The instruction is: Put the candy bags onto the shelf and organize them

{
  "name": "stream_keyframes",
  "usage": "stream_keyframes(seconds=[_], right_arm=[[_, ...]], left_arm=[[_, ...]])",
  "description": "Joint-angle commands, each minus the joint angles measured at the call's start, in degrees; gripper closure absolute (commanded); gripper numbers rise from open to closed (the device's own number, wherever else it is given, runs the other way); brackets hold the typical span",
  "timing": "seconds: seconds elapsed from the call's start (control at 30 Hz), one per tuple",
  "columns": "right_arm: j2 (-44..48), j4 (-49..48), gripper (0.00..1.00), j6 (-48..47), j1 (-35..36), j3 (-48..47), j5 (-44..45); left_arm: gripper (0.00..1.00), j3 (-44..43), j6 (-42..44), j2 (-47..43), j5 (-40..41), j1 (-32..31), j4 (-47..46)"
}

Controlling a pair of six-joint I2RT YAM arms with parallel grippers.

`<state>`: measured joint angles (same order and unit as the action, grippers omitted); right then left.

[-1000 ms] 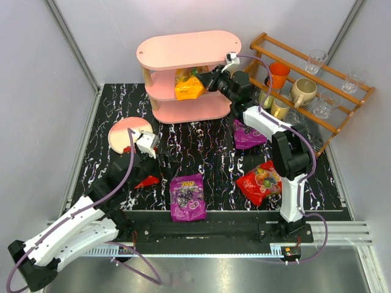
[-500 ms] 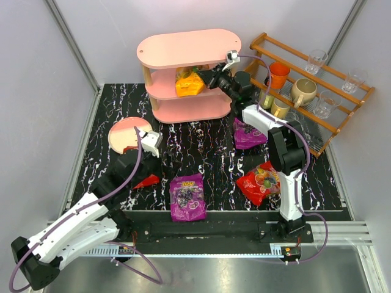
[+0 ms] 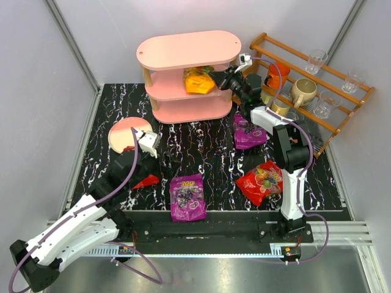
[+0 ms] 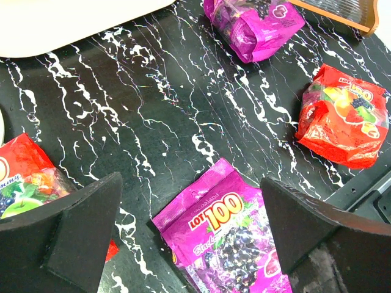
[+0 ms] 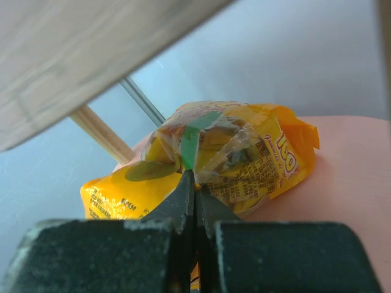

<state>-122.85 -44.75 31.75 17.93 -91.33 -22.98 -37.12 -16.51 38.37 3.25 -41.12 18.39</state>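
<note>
1. Black white-veined counter (image 3: 201, 143), carrying everything below.
2. Pink three-tier shelf (image 3: 186, 52) at the far middle of the counter, with light wooden posts between its oval tiers.
3. Brown slatted rack (image 3: 317, 97) to the right of the shelf, set at a slant and holding an orange cup (image 3: 278, 74), a beige mug (image 3: 303, 91) and clear glasses (image 3: 316, 60).
4. Right arm stretched far forward, with the right tool (image 3: 219, 78) (image 5: 194, 183) reaching into the shelf's middle level from the right. Fingers pressed together, pinching the near edge of the orange bag (image 3: 198, 80) (image 5: 214, 159).
5. Left arm angled over the near left of the counter. Left tool (image 3: 146, 143) (image 4: 190, 226) spread wide, nothing between its fingers, hanging above the counter.
6. Orange bag lying on the middle tier of the shelf, under the top tier and towards the right end.
7. Right red bag (image 3: 261, 181) (image 4: 345, 116) flat on the counter, just beside the right arm's upright link.
8. Front purple bag (image 3: 188, 196) (image 4: 223, 244) flat near the front edge, midway between the two arms, printed face up.
9. Far purple bag (image 3: 249, 135) (image 4: 253, 24) on the counter, below the shelf's right end and partly under the right arm.
10. Left red bag (image 3: 146, 181) (image 4: 24, 183) mostly hidden beneath the left arm, only a corner showing from above.
11. Round pink-and-cream plate (image 3: 125, 133) on the counter's left side, just beyond the left tool.
</note>
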Motion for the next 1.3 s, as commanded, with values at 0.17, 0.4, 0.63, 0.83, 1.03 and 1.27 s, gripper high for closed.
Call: stream_keyframes(seconds=[0.17,0.4,0.63,0.83,1.03,1.27], right_arm=[[0.5,-1.6,1.0,1.7,-4.3,-2.5,-9.2],[-1.7,1.2,0.98,1.2,-5.1,-6.9,-12.4],[0.5,0.3,0.55,0.8,-5.7,-4.5,-11.8],[6.2,-0.2,0.4,-1.2,-6.4,2.1,-9.9],[12.2,0.9,0.33,-2.5,-6.8,7.6,-9.8],[22.4,6.7,0.3,-3.8,-6.9,16.7,-4.5]], left_arm=[[0.01,-1.1,0.0,0.7,-1.4,0.4,-2.4],[0.01,-1.4,-0.2,0.9,-1.6,0.4,-2.5],[0.01,-1.5,-0.4,0.3,-1.3,0.5,-2.0],[0.01,-2.4,-0.6,-2.0,-0.3,0.5,-0.6],[0.01,-4.0,-0.8,-3.1,0.3,0.5,1.1],[0.01,-4.6,-2.2,-5.6,0.1,0.5,2.6]])
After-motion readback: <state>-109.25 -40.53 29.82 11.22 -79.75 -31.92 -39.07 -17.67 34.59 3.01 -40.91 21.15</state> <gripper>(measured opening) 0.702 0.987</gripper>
